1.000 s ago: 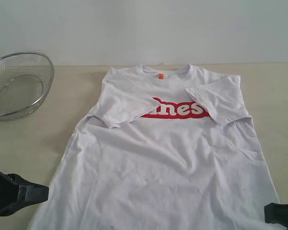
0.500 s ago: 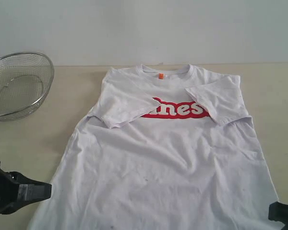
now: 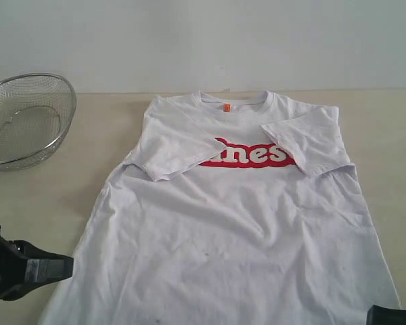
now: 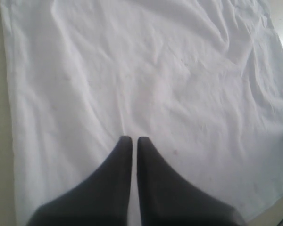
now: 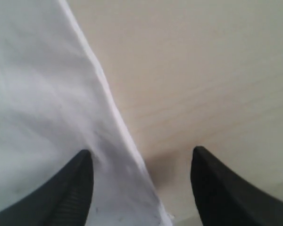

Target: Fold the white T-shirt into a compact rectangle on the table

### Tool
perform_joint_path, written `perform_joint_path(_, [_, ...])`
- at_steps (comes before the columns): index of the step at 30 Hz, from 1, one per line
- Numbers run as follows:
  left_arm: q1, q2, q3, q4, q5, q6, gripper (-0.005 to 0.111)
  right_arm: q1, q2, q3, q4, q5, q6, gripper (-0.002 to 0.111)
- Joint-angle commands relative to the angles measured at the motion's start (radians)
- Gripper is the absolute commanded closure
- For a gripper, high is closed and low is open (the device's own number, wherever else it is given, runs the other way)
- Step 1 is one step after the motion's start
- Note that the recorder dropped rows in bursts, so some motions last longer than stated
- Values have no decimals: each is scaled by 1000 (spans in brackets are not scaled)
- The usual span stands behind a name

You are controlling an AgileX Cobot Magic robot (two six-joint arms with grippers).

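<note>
One white T-shirt [image 3: 237, 230] is laid flat and front up on the table [image 3: 47, 196], the collar turned to the far edge of the tabletop and the hem to the near edge. The hem is cut off by the bottom of the exterior view. Two short sleeves are counted, and both are folded in over the chest. White bubble lettering [image 3: 247, 156] outlined in red is carried across the chest. Only "nes" can be read, since the rest is covered by the two sleeves. One small orange tag [image 3: 226, 107] is seen inside the collar, and any writing on it is too small to be made out. A few faint grey smudges are noted on the lower part of the cloth.

One round wire-mesh basket [image 3: 27, 122] is placed at the far left corner of the tabletop, well apart from the shirt and partly cut off.

Two grippers are counted. The left gripper [image 4: 132, 141] is seen with its jaws pressed together and nothing between them, over the cloth near the shirt's lower left side. The cloth is not touched. The right gripper [image 5: 141, 153] is seen with its jaws spread wide. One finger is placed over the shirt's side edge, the other over bare tabletop, and nothing is gripped. In the exterior view only a dark sliver of it is shown at the near right corner.
</note>
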Motion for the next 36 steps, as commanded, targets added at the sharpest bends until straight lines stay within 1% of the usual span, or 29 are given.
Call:
perform_joint_path(1, [-6,-2,4,-26,5,22,102,-1,48,2,84,-50,-101,54])
perform_joint_path(4, [-6,-2,4,-27,2,22,102,-1,71,2,177,-72,-186,54])
perform_joint_path(9, [-6,-2,4,-35,2,34,102,-1,89,2,262,-95,-268,54])
perform_joint_path(12, [-6,-2,4,-37,2,38,102,-1,104,2,339,-95,-357,54])
perform_joint_path(15, [-6,-2,4,-42,2,47,102,-1,104,2,352,-116,-391,54])
perform_joint_path(16, [-6,-2,4,-42,2,52,102,-1,104,2,352,-116,-398,57])
perform_joint_path(17, [-6,-2,4,-44,2,51,102,-1,104,2,352,-118,-410,62])
perform_joint_path(18, [-6,-2,4,-46,2,51,102,-1,104,2,352,-121,-432,75])
perform_joint_path(22, [-6,-2,4,-46,2,51,102,-1,104,2,352,-126,-485,106])
perform_joint_path(23, [-6,-2,4,-46,2,51,102,-1,104,2,352,-128,-502,108])
perform_joint_path(29, [-6,-2,4,-46,2,51,102,-1,104,-11,357,-157,-575,108])
perform_joint_path(32, [-6,-2,4,-46,2,51,102,-1,100,-39,357,-116,-608,108])
perform_joint_path(36, [-6,-2,4,-43,-22,58,102,-1,100,-84,366,-109,-650,108])
